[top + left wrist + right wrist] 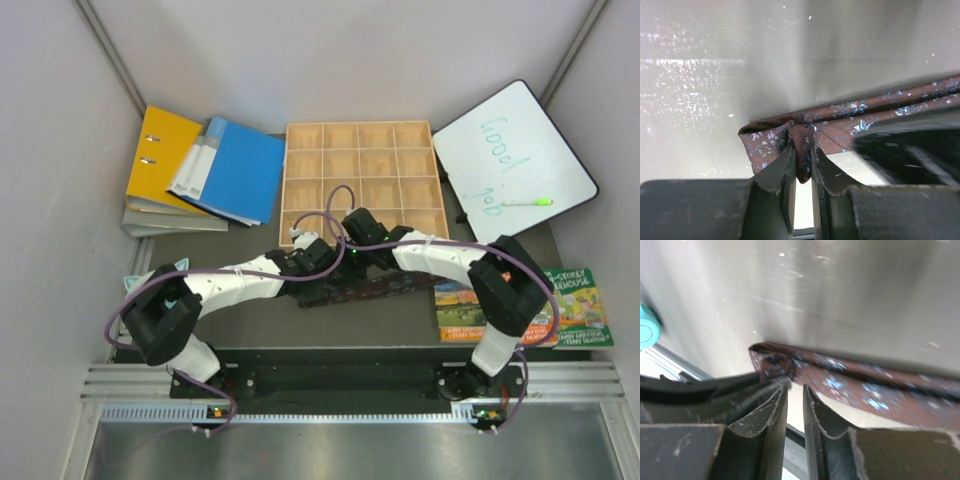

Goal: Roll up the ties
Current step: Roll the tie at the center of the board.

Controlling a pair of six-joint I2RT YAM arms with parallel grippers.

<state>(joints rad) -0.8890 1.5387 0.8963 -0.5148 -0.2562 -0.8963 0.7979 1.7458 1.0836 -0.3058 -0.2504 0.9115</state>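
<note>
Tie lies left–right, folded end leftward, pinched by left gripper; right gripper slightly parted, empty.

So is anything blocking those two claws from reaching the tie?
Nothing visible does. The left gripper is pinching a fold of the tie. The right gripper sits right at the tie's folded end, its jaws slightly apart and empty, with nothing lying between it and the fabric.

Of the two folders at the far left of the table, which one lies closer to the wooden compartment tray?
The blue folder, lying next to the wooden tray at its left wall; the yellow folder lies farther left.
</note>
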